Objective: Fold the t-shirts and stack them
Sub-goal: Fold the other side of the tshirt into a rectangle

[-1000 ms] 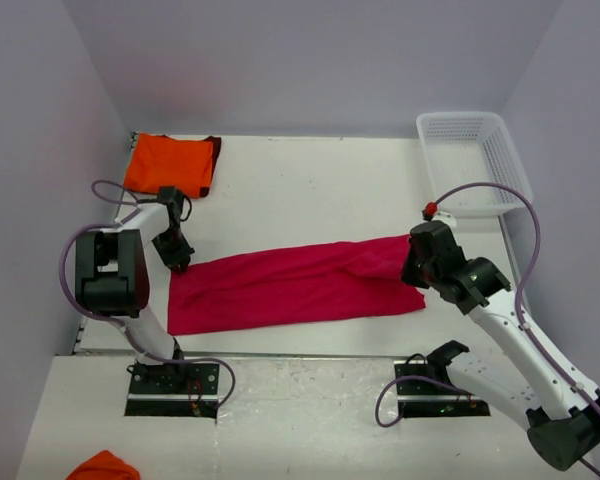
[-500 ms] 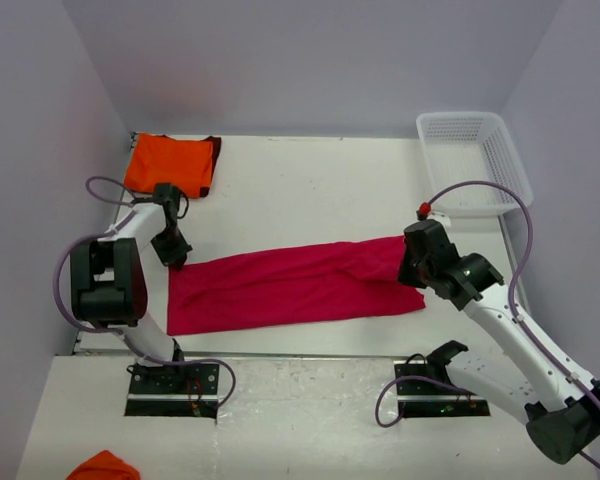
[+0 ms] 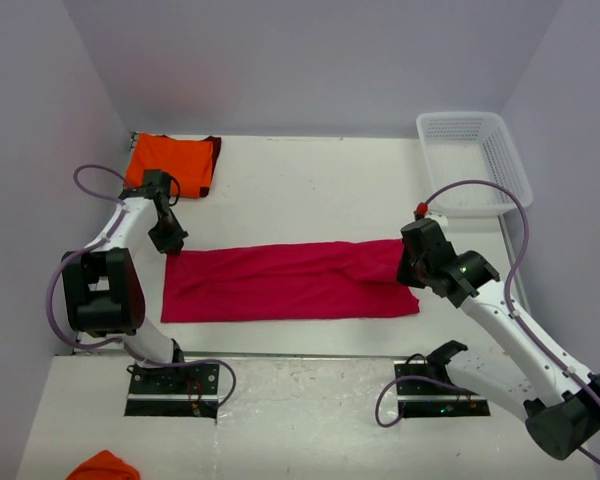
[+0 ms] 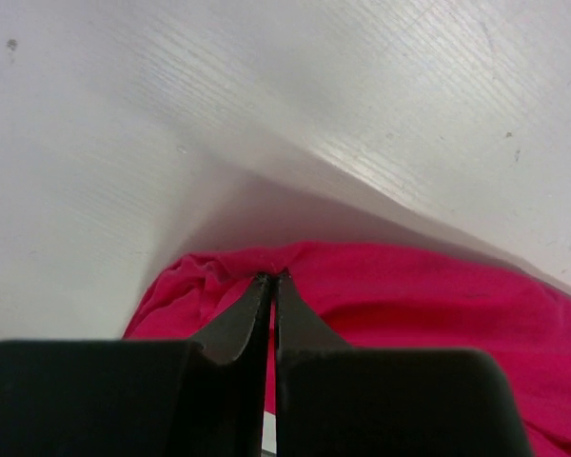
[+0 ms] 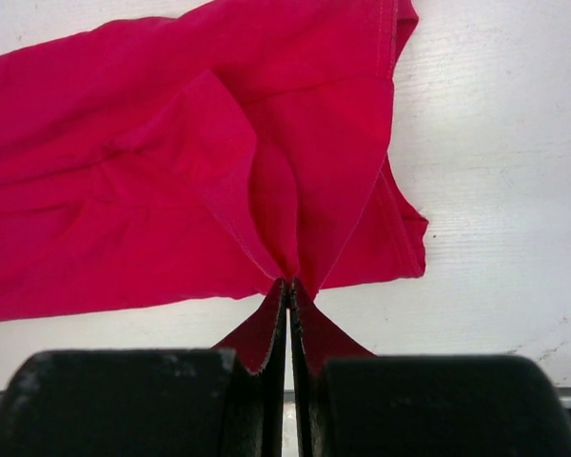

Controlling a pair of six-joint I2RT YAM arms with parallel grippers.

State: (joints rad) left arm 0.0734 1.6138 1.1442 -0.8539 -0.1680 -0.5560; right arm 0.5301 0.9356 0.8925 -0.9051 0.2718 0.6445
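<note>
The left arm (image 3: 115, 225) reaches far forward along the left side, wrist bent back and down, and the left gripper (image 4: 272, 278) has its jaws pressed together on an edge of the pink shirt (image 4: 409, 295). The right arm (image 3: 510, 335) angles from its low elbow up towards the middle. The right gripper (image 5: 288, 283) points down with its jaws closed, pinching a fold of the same shirt.
</note>
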